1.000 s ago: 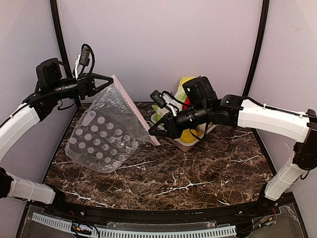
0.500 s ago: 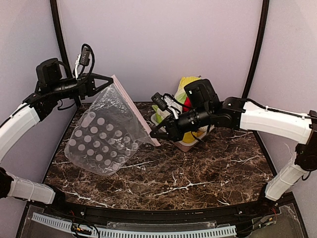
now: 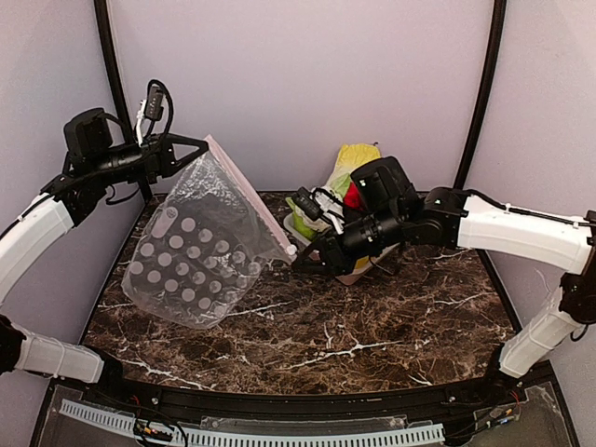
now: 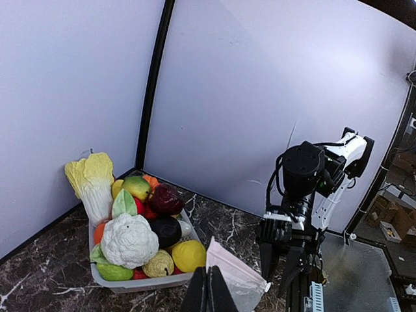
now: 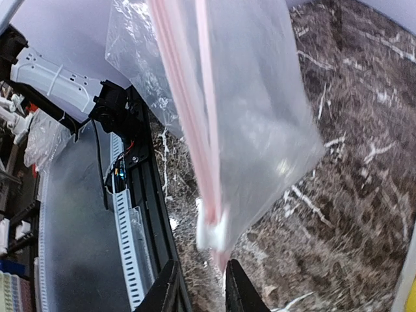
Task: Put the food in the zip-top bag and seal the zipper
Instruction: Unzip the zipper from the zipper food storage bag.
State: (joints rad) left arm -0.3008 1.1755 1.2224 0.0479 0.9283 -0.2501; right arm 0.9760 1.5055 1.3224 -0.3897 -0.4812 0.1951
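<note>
— What lies nearest?

— The table (image 3: 372, 326): a glossy, dark brown marbled slab run through with white veins.

— And over it?

— The zip-top bag (image 3: 191, 256), thin, clear, crinkled film printed with rows of white round dots. It hangs slantwise over the table's left half. I cannot tell whether its low belly touches the slab. The zipper (image 3: 250, 196) is a narrow pale-pink strip down the bag's right edge, ending low in a small white end piece (image 5: 211, 233).

— Who holds it?

— The left claw (image 3: 197, 147) is clenched on the bag's top corner, up at the back left. The right claw (image 3: 303, 262) sits just beside the zipper's low end, released. In its wrist view the fingers stand apart and the pink tip dangles between them, pinched by neither.

— The food?

— Farther back, right of centre, in a pale rectangular tray (image 4: 140, 284). There is a knobbly white cauliflower (image 4: 129, 239) with green leaves, a smooth yellow lemon (image 4: 188, 255) and a glossy dark purple round piece (image 4: 167, 231), among other toy produce. A long yellowish cabbage (image 4: 91, 185) leans at the tray's far end.

— Anything different from a second ago?

— The right claw has dropped slightly lower, still at the zipper's low corner. That corner now hangs a little higher. The left claw has barely shifted.
</note>
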